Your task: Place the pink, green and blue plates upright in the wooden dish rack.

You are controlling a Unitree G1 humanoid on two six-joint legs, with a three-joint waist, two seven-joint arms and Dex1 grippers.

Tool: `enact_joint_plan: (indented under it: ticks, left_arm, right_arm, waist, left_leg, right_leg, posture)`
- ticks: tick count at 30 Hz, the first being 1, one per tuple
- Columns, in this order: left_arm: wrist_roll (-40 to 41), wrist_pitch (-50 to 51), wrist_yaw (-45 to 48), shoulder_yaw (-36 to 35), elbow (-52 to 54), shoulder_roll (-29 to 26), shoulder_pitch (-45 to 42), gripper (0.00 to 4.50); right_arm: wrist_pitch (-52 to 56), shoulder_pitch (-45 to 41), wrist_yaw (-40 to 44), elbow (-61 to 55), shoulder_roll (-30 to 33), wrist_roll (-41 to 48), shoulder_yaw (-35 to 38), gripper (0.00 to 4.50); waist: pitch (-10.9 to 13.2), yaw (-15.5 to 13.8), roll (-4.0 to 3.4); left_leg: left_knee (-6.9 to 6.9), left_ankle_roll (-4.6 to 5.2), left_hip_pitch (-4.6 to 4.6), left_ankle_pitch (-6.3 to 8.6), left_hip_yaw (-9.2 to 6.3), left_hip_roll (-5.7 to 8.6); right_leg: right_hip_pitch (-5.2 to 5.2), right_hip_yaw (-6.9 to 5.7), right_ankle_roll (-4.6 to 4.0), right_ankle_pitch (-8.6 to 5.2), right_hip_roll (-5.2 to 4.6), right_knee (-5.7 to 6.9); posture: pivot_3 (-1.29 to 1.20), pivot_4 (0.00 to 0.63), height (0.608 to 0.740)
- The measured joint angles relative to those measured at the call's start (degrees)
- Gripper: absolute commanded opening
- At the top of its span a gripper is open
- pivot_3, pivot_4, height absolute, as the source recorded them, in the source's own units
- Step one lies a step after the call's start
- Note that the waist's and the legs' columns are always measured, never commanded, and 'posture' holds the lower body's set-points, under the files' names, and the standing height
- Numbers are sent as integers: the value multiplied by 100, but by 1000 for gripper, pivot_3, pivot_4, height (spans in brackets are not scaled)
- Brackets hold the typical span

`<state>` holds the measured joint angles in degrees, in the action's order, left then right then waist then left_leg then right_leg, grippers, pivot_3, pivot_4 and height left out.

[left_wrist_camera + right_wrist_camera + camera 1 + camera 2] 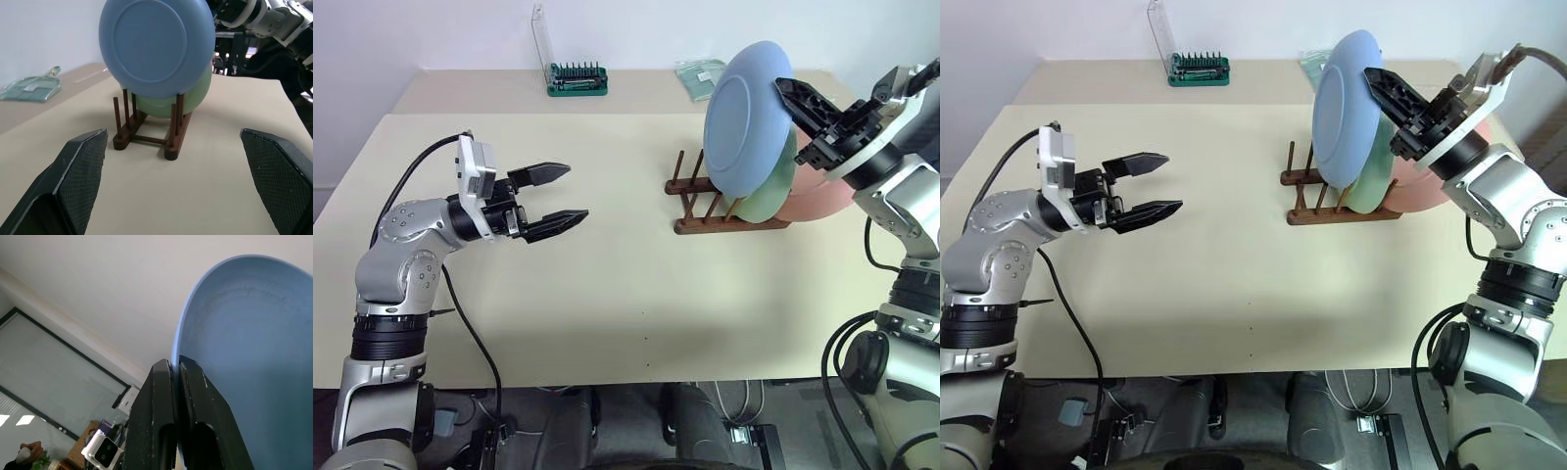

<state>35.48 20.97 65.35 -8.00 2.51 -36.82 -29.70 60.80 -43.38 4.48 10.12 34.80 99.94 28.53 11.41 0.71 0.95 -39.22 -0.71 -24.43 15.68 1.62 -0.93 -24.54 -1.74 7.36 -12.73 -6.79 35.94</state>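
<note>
Blue plate point(749, 117): being held upright by its rim, its lower edge hanging among the front pegs of the wooden dish rack point(705, 206); whether it is bearing on the rails is not clear.
Green plate point(771, 191): standing upright in the rack just behind the blue one.
Pink plate point(822, 201): standing behind the green one, at the rack's end nearest the counter's right edge.
Rack position: sitting on the right half of the counter point(607, 294), toward its far edge.
Right claw point(800, 106): pinching the blue plate's rim, fingers clenched on it.
Left claw point(553, 199): hanging spread and empty over the counter's left half, well apart from the rack.
Step in hand (judgement): seating the last plate. Doing it well is likely meaning lowering it straight between two peg pairs, keeping it parallel to the green plate, and letting go only once both rails are carrying it.
Left wrist view: showing the plate's underside and the empty front pegs head-on.
Right wrist view: showing the rim caught between the two fingers point(159, 416), a contact the head views are giving only obliquely.
</note>
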Motion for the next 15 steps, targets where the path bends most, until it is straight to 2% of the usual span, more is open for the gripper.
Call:
enact_joint_plan:
  ticks: [15]
  left_arm:
    - [1,-1,-5,41,-2,1,-2,4444]
  right_arm:
    - [-267,-145,-231,-193,-54,621,-63,0]
  waist:
    - [0,-8,0]
  left_leg:
    - [0,0,-1,0,0,0]
  right_leg:
    - [0,0,0,0,0,-1]
  posture:
    - [0,150,724]
